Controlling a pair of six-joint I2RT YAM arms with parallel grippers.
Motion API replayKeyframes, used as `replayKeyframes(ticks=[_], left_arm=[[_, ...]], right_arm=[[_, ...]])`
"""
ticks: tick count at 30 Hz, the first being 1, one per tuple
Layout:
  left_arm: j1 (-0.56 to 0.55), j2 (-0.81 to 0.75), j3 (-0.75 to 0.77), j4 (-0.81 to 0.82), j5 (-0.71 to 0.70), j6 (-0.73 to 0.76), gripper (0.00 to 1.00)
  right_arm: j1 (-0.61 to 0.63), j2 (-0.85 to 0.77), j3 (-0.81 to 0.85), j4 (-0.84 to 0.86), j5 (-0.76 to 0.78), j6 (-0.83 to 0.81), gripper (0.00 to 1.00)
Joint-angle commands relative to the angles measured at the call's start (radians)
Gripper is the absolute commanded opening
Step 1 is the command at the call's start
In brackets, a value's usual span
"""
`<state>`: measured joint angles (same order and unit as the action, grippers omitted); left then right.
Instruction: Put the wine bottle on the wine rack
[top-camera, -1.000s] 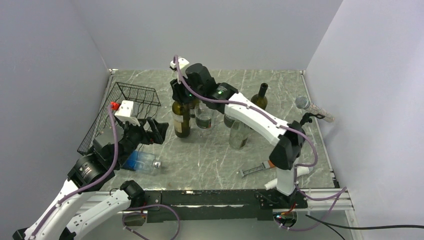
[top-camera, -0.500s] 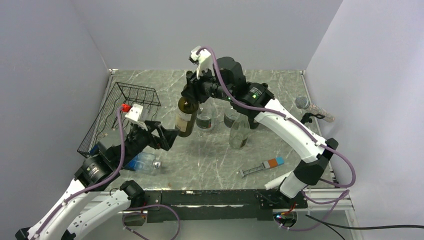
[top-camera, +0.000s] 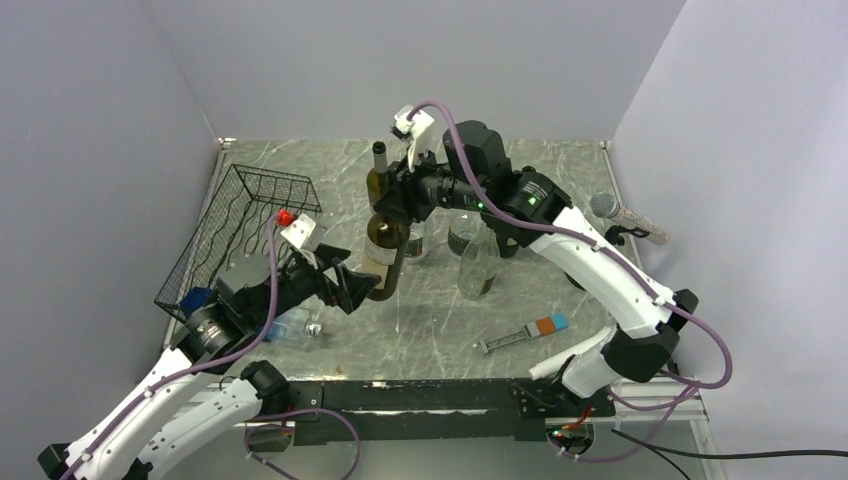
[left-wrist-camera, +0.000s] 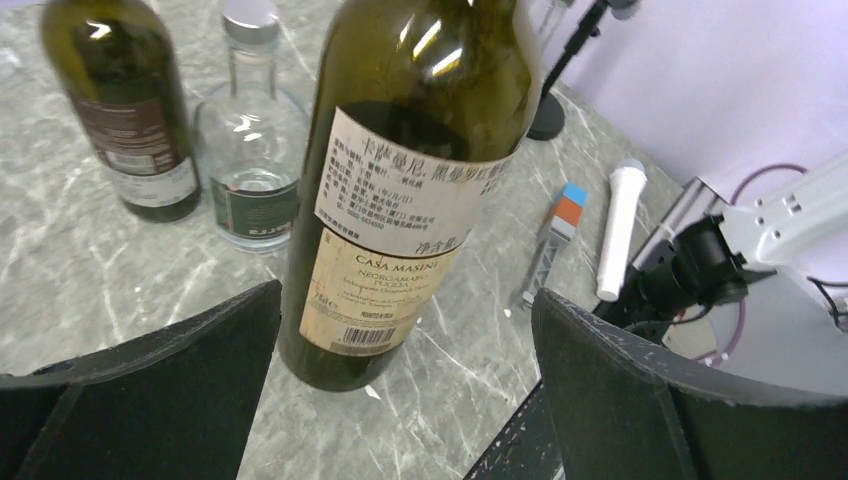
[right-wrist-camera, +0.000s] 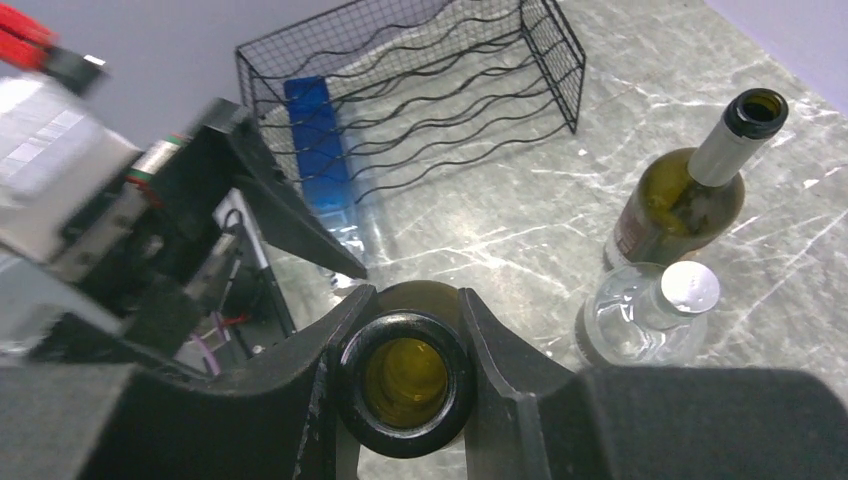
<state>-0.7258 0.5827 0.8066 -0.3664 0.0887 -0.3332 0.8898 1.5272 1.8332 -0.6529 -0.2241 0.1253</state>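
Our right gripper (right-wrist-camera: 410, 296) pinches the wine bottle (top-camera: 384, 256) at the neck, fingers closed tight on the glass just under the open mouth, and the bottle hangs tilted. Our left gripper (top-camera: 354, 286) is spread to its widest and holds nothing, one finger on either side of the labelled lower body. The wine rack (top-camera: 250, 214) lies beyond the left fingers, apart from the bottle. We judge the glass heavy, rigid, slick and breakable. A neck grip alone may swivel, so the body wants a second hold.
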Motion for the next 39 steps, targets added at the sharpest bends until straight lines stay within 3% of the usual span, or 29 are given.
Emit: replayKeyframes(ticks=[1,9,17,19,21,23,26,27,31,32,35,39], left_arm=[[0.001,0.013,-0.062,0.110,0.138,0.037,0.99],[0.000,-0.007,-0.167,0.238,0.179,0.023,0.99],[0.000,0.056,-0.118,0.271,0.267,0.086,0.99],[0.002,0.071,-0.114,0.271,0.290,0.099,0.79],[0.000,0.072,-0.108,0.263,0.301,0.109,0.53],[0.001,0.069,-0.096,0.246,0.288,0.121,0.04],[0.001,0.052,-0.075,0.212,0.243,0.146,0.01],[0.001,0.045,-0.063,0.198,0.234,0.164,0.01],[0.001,0.048,0.070,0.099,0.167,0.367,0.01],[0.000,0.059,0.112,0.075,0.153,0.432,0.01],[0.001,0.087,0.199,0.032,0.117,0.604,0.01],[0.001,0.100,0.217,0.033,0.014,0.745,0.01]], right_arm=[[0.000,-0.119,0.012,0.143,-0.091,0.077,0.00],[-0.001,-0.158,-0.011,0.187,-0.193,0.164,0.00],[-0.002,-0.165,-0.032,0.242,-0.274,0.241,0.00],[-0.004,-0.176,-0.047,0.258,-0.282,0.256,0.00],[-0.009,-0.187,-0.065,0.271,-0.287,0.265,0.00],[-0.013,-0.196,-0.082,0.279,-0.290,0.274,0.00],[-0.015,-0.199,-0.081,0.241,-0.241,0.262,0.00],[-0.015,-0.199,-0.077,0.220,-0.221,0.249,0.10],[-0.015,-0.229,-0.112,0.200,-0.158,0.205,0.72],[-0.015,-0.247,-0.142,0.224,-0.146,0.198,0.82],[-0.016,-0.300,-0.201,0.290,-0.072,0.190,0.97],[-0.020,-0.345,-0.198,0.283,0.034,0.161,0.99]])
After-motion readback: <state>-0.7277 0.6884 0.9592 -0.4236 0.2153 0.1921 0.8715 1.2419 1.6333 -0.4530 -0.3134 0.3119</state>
